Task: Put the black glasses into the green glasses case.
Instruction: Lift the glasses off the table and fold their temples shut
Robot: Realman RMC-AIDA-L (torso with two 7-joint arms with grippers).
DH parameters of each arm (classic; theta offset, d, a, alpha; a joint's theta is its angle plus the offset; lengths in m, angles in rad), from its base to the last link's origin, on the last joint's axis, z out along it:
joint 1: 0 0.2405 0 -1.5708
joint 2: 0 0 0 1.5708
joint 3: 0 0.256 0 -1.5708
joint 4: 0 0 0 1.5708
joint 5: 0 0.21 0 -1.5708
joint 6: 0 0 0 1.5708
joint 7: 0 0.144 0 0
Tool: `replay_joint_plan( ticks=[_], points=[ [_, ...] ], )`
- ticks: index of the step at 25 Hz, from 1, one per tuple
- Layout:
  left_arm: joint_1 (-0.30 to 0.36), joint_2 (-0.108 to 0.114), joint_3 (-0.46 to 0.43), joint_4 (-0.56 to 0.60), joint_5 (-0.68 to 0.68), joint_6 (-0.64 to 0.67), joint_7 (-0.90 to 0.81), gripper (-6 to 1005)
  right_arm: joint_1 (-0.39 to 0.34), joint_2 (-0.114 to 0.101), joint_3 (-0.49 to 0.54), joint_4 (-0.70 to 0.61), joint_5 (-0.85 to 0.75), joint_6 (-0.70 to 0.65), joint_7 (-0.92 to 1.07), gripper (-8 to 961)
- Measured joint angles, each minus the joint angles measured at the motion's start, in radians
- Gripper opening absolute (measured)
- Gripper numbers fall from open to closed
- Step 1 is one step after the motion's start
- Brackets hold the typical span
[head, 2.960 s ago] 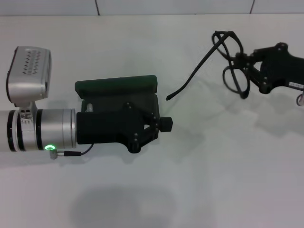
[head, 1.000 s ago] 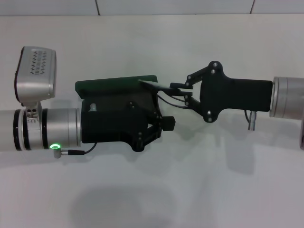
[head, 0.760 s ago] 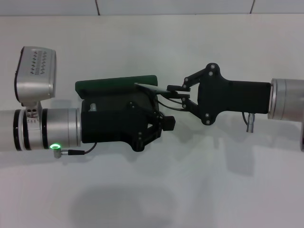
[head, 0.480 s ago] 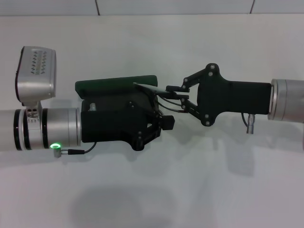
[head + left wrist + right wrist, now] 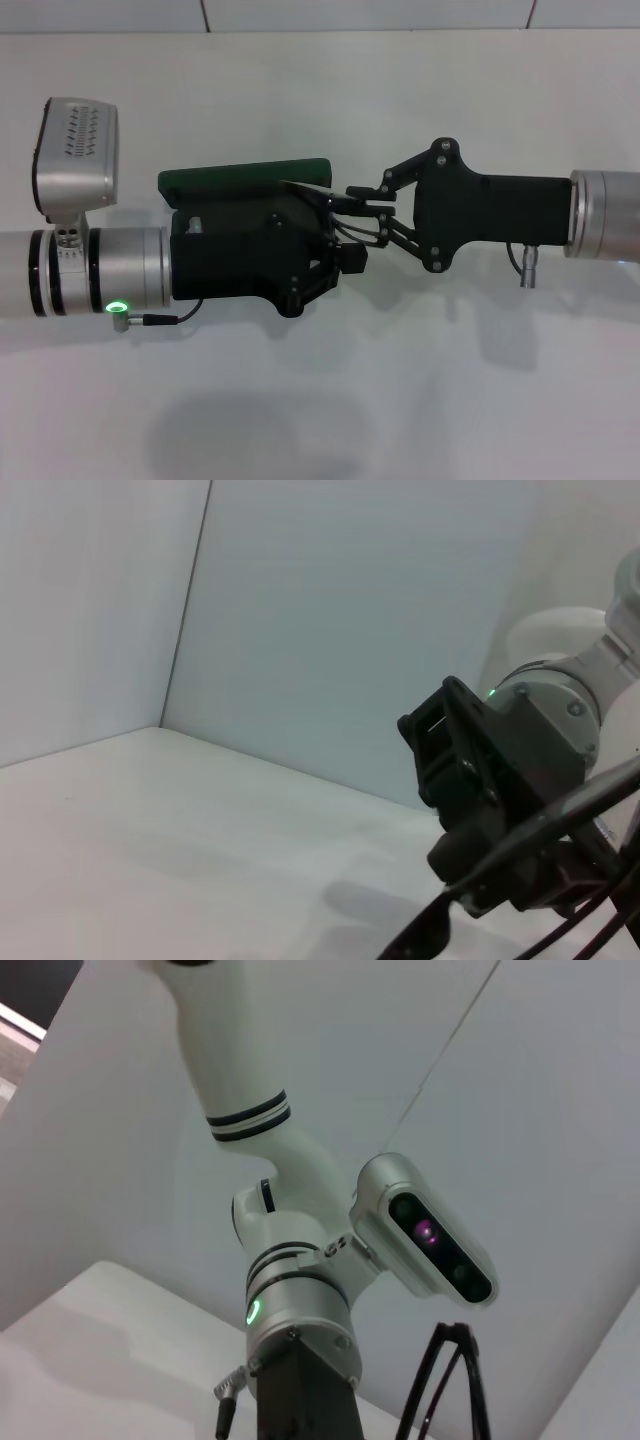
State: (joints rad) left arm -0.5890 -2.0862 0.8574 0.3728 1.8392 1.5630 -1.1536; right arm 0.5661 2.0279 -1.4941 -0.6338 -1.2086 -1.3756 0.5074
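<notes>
The green glasses case (image 5: 245,178) lies left of centre. Only its raised lid edge shows, because my left gripper (image 5: 345,262) hangs over the rest of it. My right gripper (image 5: 364,203) reaches in from the right and is shut on the black glasses (image 5: 306,186). The front frame, seen edge-on, pokes out over the case's right end. The left wrist view shows the temple arms (image 5: 520,835) below the right hand's black housing (image 5: 470,770). The right wrist view shows part of the frame (image 5: 455,1327).
The white table (image 5: 420,400) runs to a pale wall at the back. The left arm's silver wrist and camera block (image 5: 75,155) fill the left side. The right arm's silver wrist (image 5: 605,212) is at the right edge.
Over three seconds my right gripper brought the glasses from the far right to the case's right end. In the last second it edged slightly further left.
</notes>
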Motion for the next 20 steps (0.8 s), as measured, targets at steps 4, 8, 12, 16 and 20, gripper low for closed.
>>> replay_joint_plan(
  ticks=[4, 8, 12, 16, 20],
  points=[
    [0.000, 0.000, 0.000, 0.000, 0.000, 0.000, 0.000, 7, 0.001, 0.000, 0.000, 0.004, -0.002, -0.018, 0.009, 42],
    [0.000, 0.000, 0.001, 0.000, 0.000, 0.000, 0.000, 8, 0.004, 0.000, -0.009, 0.012, 0.003, -0.022, 0.010, 42],
    [0.000, 0.000, 0.000, 0.000, 0.000, 0.000, 0.000, 8, 0.002, 0.000, -0.007, 0.013, 0.011, -0.019, 0.010, 42],
    [0.002, 0.000, 0.001, 0.000, 0.000, 0.000, 0.000, 8, -0.002, -0.001, -0.003, 0.014, 0.049, -0.013, 0.007, 42],
    [0.012, 0.001, -0.001, 0.000, 0.000, 0.000, 0.000, 8, -0.003, -0.002, 0.012, 0.017, 0.068, 0.001, 0.004, 41]
  ],
)
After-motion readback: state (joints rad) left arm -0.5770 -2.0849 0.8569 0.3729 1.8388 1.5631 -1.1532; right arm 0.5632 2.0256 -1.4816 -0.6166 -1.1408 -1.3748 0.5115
